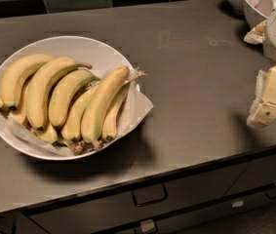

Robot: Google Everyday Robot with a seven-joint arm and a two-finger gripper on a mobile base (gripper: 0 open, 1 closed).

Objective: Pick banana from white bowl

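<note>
Nearest us, drawer fronts point(149, 196) run below the tabletop point(196, 96) edge. Our tool point(268, 104) hangs over the tabletop's right side; it is open. Well to its left, the banana point(103, 106) lies on top of other bananas in the white bowl point(79, 42). Just beyond the tool stand smaller bowls point(254, 1).

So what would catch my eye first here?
The wide white bowl heaped with yellow bananas, on the left of the grey counter, its longest banana lying on top toward the right of the pile. At the right edge, well away from the bowl, hangs the robot's pale gripper above the counter.
</note>
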